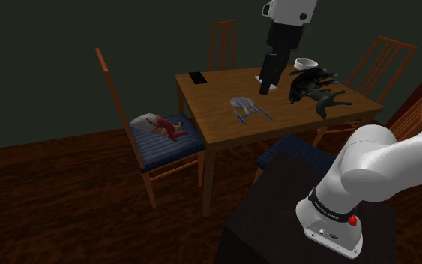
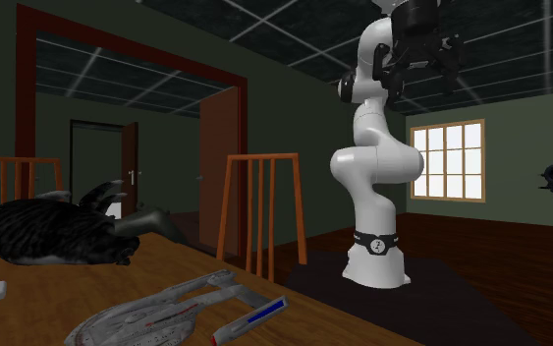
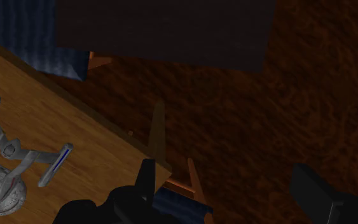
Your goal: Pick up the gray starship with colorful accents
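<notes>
Wood-brown table (image 1: 216,120) fills the middle of the shoulder view. The gray starship (image 1: 248,109) lies flat on it near the front edge, pretty much dead centre of the frame; in the wrist view it sits at the lower left. It looks like a stiff, light model to me, probably a bit slick. The two thin blue-striped pods on skinny struts seem like the bit that'd snap. I'd pinch the narrow body just behind the saucer, since the disc itself is too wide and flat. The pincer (image 1: 266,86) hangs above the table, up and right of the ship and well apart from it. It's tilted, fingers (image 3: 317,194) spread with nothing between them, looking past the table edge at the floor.
</notes>
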Controlling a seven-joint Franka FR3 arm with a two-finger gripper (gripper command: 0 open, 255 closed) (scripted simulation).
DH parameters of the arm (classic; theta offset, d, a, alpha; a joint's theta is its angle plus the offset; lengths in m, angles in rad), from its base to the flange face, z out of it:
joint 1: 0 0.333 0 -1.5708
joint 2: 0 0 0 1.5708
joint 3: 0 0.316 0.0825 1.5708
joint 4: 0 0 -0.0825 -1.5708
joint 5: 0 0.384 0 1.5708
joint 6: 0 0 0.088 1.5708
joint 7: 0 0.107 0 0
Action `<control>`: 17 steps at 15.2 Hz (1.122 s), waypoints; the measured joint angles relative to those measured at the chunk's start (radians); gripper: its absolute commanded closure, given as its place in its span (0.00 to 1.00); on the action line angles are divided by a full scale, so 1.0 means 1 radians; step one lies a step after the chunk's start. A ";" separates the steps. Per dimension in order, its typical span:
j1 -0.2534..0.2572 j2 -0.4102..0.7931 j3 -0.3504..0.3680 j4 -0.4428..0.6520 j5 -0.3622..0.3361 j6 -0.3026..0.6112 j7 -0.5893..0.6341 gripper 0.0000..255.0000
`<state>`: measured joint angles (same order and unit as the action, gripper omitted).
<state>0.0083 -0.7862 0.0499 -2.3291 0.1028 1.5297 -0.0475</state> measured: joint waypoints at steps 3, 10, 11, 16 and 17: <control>0.000 0.006 -0.024 -0.023 -0.018 0.028 -0.044 0.00; -0.009 0.013 -0.166 -0.157 -0.123 0.174 -0.294 0.00; -0.013 0.025 -0.194 -0.159 -0.142 0.190 -0.337 0.00; -0.014 0.114 -0.304 -0.205 -0.206 0.337 -0.517 0.00; -0.017 0.137 -0.333 -0.208 -0.220 0.365 -0.560 0.00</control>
<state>-0.0090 -0.6493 -0.2828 -2.5371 -0.1176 1.8943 -0.6071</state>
